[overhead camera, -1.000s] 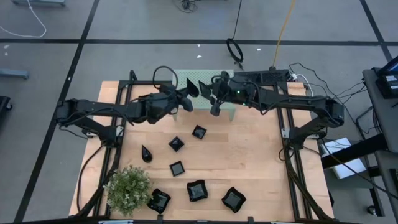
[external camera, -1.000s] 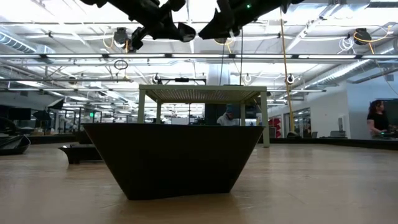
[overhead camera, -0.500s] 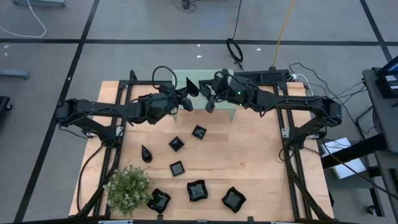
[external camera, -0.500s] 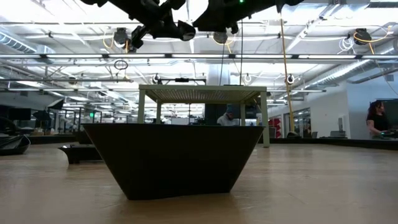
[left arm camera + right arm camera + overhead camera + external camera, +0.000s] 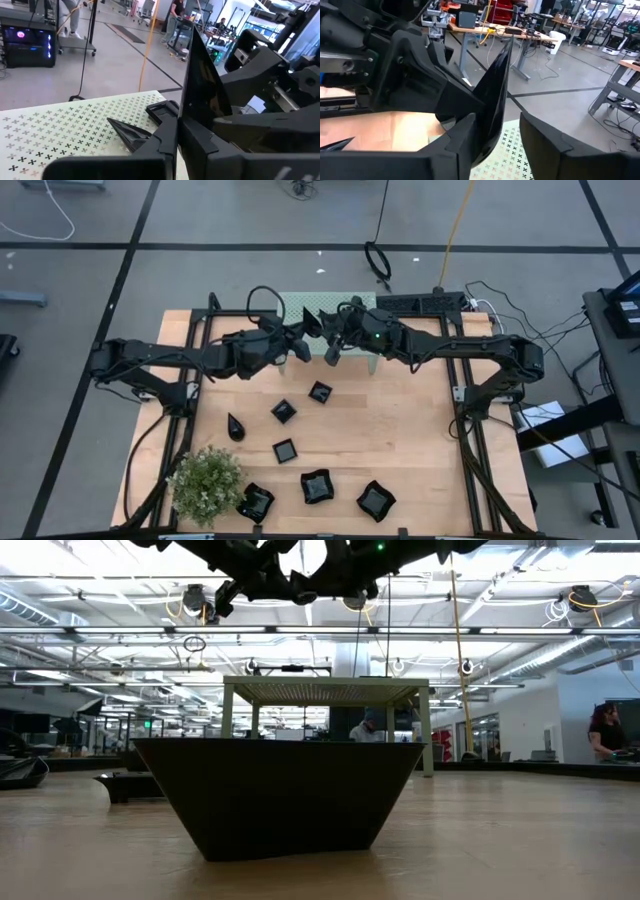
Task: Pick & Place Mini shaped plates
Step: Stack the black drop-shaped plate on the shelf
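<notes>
A glossy black mini plate (image 5: 312, 322) stands on edge in the air above the mint-green stand (image 5: 366, 361), between my two grippers. My left gripper (image 5: 303, 340) is shut on it. My right gripper (image 5: 330, 345) faces the left one, open, with one finger on either side of the same plate (image 5: 495, 90). Two more plates, a teardrop (image 5: 129, 132) and a square (image 5: 162, 110), lie on the stand's top. Several other plates lie flat on the wooden table, among them a small square (image 5: 320, 392) and a wavy-edged one (image 5: 317, 486). My left gripper pinches the plate's lower edge (image 5: 186, 112) between its two fingers, coming level from the table's left. The plate stands upright on edge, lifted clear of the stand. My right gripper has one finger (image 5: 465, 132) close against the plate's face; whether it touches, I cannot tell.
A green bushy plant (image 5: 207, 483) stands at the table's near left corner. In the low view a large black plate (image 5: 275, 795) fills the foreground, with the stand (image 5: 325, 692) behind it. People stand in the room beyond the table.
My right gripper has moved toward the table's left, up to the left gripper, and rolled a little. Its fingers now stand around the plate that the left gripper holds. The plate has stayed where it was.
</notes>
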Available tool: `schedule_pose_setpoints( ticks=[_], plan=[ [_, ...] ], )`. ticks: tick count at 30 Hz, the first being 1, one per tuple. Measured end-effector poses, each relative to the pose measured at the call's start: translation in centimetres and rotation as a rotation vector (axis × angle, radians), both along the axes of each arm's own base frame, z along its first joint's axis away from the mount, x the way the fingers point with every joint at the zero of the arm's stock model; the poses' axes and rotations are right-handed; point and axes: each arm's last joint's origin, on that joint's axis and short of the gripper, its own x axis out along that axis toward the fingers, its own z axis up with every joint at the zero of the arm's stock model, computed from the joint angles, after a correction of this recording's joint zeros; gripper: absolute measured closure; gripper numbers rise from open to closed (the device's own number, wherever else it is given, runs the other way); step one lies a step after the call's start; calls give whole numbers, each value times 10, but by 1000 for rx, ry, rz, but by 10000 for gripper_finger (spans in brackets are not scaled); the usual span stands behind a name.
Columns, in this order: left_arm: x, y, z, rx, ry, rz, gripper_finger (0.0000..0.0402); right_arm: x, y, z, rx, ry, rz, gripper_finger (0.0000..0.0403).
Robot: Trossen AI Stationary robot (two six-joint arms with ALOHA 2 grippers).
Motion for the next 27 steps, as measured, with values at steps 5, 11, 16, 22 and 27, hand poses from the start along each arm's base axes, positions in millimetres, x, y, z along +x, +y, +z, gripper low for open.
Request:
schedule_pose_setpoints(
  ticks=[5,11,16,22,27],
  plan=[
    [0,0,0,1,1,0,396,0,0,0,1,-1,1,316],
    [0,0,0,2,3,-5,379,0,0,0,0,0,-7,390],
    [0,0,0,0,1,-2,392,0,-1,0,7,-4,-10,394],
    [0,0,0,-28,-26,-14,371,0,-1,0,7,-4,-8,400],
    [1,2,0,-96,-81,-60,289,0,0,0,44,-18,0,401]
  ],
)
